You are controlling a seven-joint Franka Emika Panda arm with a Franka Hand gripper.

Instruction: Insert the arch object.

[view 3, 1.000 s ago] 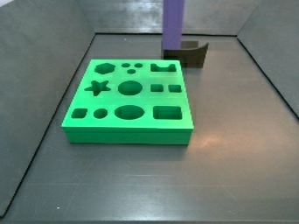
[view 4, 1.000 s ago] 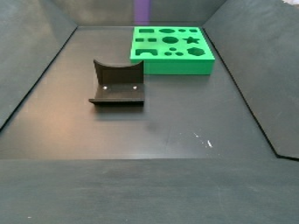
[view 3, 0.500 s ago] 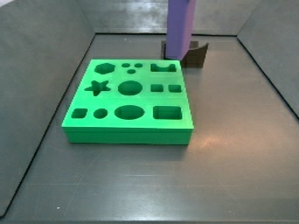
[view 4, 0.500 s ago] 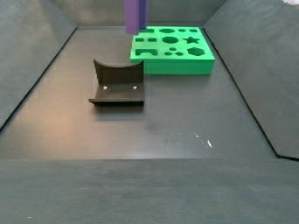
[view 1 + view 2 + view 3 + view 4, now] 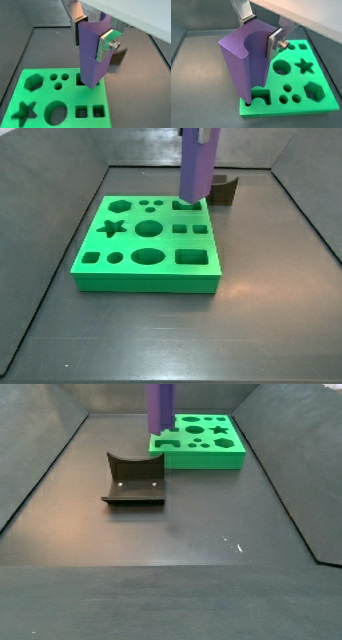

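The gripper (image 5: pixel 93 30) grasps the arch object (image 5: pixel 91 52), now shifted over the green board (image 5: pixel 147 273)'s far arch slot (image 5: pixel 260 94); insertion appears imminent.

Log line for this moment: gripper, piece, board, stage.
gripper: shut on arch object, above board | arch object: upright, lower end at arch-shaped slot | green board: on floor | black block: apart, untouched | stage: insertion, not confirmed seated

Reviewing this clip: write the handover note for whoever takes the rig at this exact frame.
End effector: above the green board's corner, shut on the arch object, held upright.
Arch object: lower end at the arch-shaped slot on the board's edge; whether it has entered is unclear.
Fixture: on the floor, apart from the board.
Done: pickup, carry to slot.
Left: push down, release.
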